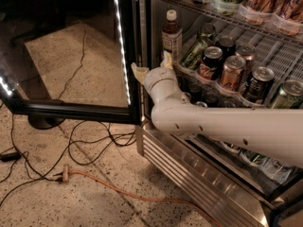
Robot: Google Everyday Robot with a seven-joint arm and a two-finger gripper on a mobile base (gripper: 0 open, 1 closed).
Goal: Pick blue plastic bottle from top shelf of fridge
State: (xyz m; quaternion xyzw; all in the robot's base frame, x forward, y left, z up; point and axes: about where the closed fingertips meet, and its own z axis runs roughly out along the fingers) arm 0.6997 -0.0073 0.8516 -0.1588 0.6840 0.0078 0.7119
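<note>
Pincer [152, 65] at mid-frame, low before the shelf [284, 60] front, tips [138, 72] spread wide and holding nothing, one tip just under the bottle [172, 31] standing upper centre at the left end of the fridge [199, 174] shelf beside cans [209, 63], likely set apart to straddle its body.

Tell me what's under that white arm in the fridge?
A few cans show below the arm; it covers the rest. The gripper is open by the bottle's base.
</note>
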